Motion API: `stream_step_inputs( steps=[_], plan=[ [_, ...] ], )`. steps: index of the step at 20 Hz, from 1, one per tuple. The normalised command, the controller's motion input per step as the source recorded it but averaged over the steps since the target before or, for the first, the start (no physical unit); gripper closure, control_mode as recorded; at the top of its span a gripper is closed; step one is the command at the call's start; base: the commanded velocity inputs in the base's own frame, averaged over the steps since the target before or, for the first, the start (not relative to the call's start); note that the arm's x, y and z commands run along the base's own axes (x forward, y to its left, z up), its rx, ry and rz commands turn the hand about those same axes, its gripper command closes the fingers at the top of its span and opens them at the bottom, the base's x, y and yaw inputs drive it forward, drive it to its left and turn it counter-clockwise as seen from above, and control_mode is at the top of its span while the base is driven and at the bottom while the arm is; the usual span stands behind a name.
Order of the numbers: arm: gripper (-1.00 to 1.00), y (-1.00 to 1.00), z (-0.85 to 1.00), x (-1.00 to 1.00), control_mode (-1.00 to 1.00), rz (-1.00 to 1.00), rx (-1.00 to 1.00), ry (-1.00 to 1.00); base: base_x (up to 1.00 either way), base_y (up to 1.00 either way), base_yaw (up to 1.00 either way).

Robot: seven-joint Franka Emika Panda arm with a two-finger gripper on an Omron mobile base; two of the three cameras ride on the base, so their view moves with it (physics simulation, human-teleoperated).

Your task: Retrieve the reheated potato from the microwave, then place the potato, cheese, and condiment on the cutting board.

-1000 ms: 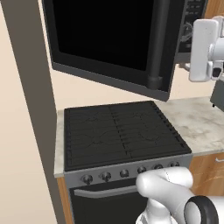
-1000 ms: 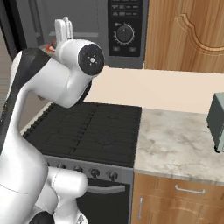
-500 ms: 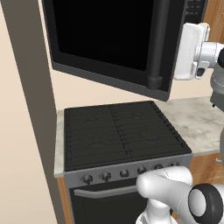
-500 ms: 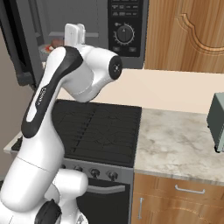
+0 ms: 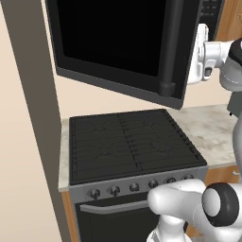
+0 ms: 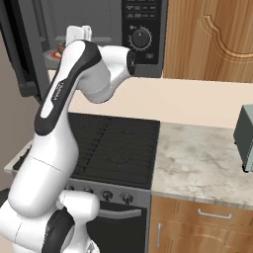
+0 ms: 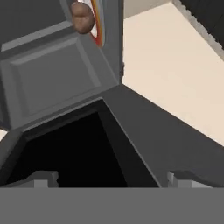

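Note:
The microwave (image 5: 113,42) hangs above the stove with its dark glass door swung open to the left; its button panel and dial (image 6: 142,35) face me. Inside, the brown potato (image 7: 82,17) sits on a red-rimmed plate (image 7: 99,26), also seen as potato (image 6: 61,48) in the right base view. My gripper (image 7: 114,179) is open and empty, raised at the mouth of the microwave (image 6: 79,33), just past the door's edge (image 5: 200,52), still short of the potato. The cheese, condiment and cutting board are out of view.
A black gas stove (image 5: 127,146) with front knobs stands below the microwave. A marble counter (image 6: 202,168) runs to its right, with a grey-green toaster oven (image 6: 245,138) at the far edge. Wooden cabinets (image 6: 207,39) hang beside the microwave.
The arm has swung up and stretched out, carrying the hand from beside the microwave to its opening. The jaws have stayed open.

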Motion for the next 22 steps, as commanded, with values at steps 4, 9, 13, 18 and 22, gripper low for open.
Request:
stream_step_inputs(
  steps=[4, 9, 13, 18, 22],
  plan=[
    [-1.00, 0.36, 0.00, -0.27, -1.00, 0.21, 0.00, 0.11, 0.00, 0.00, 0.00],
    [-1.00, 0.37, 0.00, -0.41, -1.00, 0.21, 0.00, 0.05, 0.00, 0.00, 0.00],
    [-1.00, 0.46, 0.00, -0.49, -1.00, 0.19, 0.00, 0.02, 0.00, 0.00, 0.00],
    [-1.00, 0.52, 0.00, -0.49, -1.00, 0.16, 0.00, 0.00, 0.00, 0.00, 0.00],
    [-1.00, 0.72, -0.04, -0.30, -1.00, 0.07, 0.00, 0.00, 0.00, 0.00, 0.00]
  ],
)
